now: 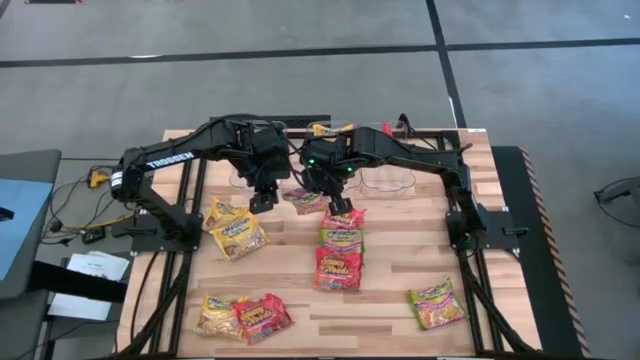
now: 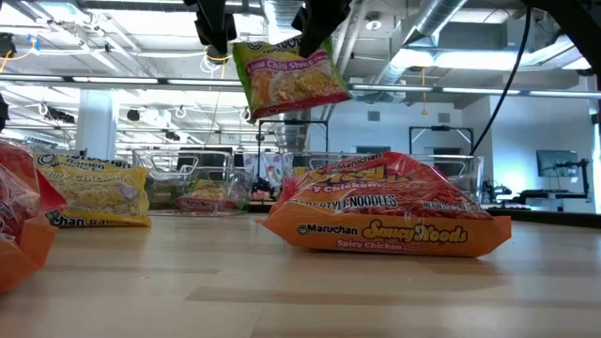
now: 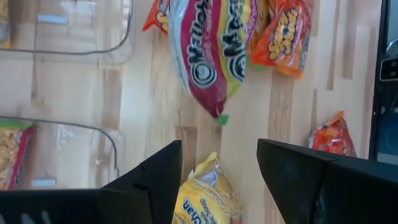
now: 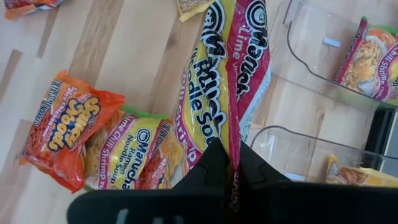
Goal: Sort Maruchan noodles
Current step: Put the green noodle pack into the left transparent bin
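A green-and-pink Maruchan lime chili shrimp packet [image 2: 289,77] is held clear of the wooden table [image 1: 390,310] by the right gripper [image 4: 231,163], whose fingers are pressed together on one edge of the wrapper; in the low view the packet hangs tilted above the board, with nothing beneath it touching. The left gripper [image 3: 219,163] is positioned just beside the right one, near the middle of the table's far half, with its fingers spread and nothing between them. Directly under the held packet a small pile is seen: an orange-red spicy chicken packet [image 1: 338,268] lies nearest the front edge, and a second green-and-pink packet [image 4: 134,158] is partly tucked against it. Two yellow packets [image 1: 236,232] lie overlapped on the left side, below the left arm. At the front left, a yellow packet [image 1: 217,315] and a red packet [image 1: 264,316] lie touching. One green packet [image 1: 437,303] lies alone at the front right, well apart from the rest. Clear plastic bins [image 4: 323,68] are lined along the far edge; one is seen to hold a green-and-pink packet [image 4: 372,61], and another holds what appears to be a yellow packet [image 4: 360,175], though only its corner is visible.
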`<state>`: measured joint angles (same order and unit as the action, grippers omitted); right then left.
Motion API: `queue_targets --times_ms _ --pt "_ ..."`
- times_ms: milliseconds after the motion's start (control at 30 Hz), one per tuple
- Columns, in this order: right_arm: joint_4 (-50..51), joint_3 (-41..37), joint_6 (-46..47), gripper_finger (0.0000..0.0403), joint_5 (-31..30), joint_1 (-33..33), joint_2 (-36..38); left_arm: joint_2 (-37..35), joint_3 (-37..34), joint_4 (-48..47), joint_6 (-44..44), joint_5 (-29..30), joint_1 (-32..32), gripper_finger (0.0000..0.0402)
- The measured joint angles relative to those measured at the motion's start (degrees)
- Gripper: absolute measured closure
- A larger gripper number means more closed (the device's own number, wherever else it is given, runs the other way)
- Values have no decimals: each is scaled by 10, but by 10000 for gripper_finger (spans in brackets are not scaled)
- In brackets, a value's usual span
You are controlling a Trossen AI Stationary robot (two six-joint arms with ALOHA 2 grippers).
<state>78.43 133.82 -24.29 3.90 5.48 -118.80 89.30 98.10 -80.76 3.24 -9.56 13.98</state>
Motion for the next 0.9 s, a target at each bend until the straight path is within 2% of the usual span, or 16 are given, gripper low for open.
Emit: queue_targets --times_ms 600,900 --pt "69 0 36 389 -15 13 0 -11 0 -78 -3 32 0 207" --pt "78 0 41 389 -42 19 0 -40 -1 -80 -15 64 0 207"
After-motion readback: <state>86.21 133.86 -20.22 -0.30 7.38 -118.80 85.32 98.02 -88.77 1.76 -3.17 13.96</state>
